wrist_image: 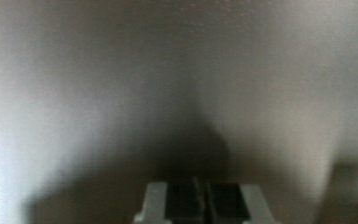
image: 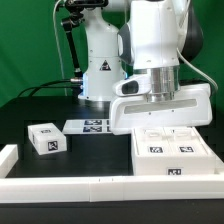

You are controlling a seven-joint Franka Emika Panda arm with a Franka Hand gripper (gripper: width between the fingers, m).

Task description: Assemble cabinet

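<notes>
The cabinet [image: 175, 152] lies on the black worktop [image: 40, 105] at the exterior view's right, tags facing up, close to the white rail [image: 100, 186] along the front edge. The arm [image: 155, 45] hangs right by its rear edge, with the hand so low that the exterior view hides the jaws. In the wrist view they look pressed together, with only a thin dark seam between them and nothing visibly pinched. The rest of that view is a pale grey blur, so the camera is probably right up against a cabinet wall.

The main risk is contact made blind. With the jaws together and this close, any further descent would likely press down on the worktop instead of gripping the cabinet. A sideways move could slide the cabinet out of line, and the blur gives no edge to correct by. If a grasp is meant, the jaws must first spread, and there seems to be little room for that.

A small block [image: 47, 140] sits well apart at the exterior view's left, near the marker board [image: 92, 125], and appears safe from this.
</notes>
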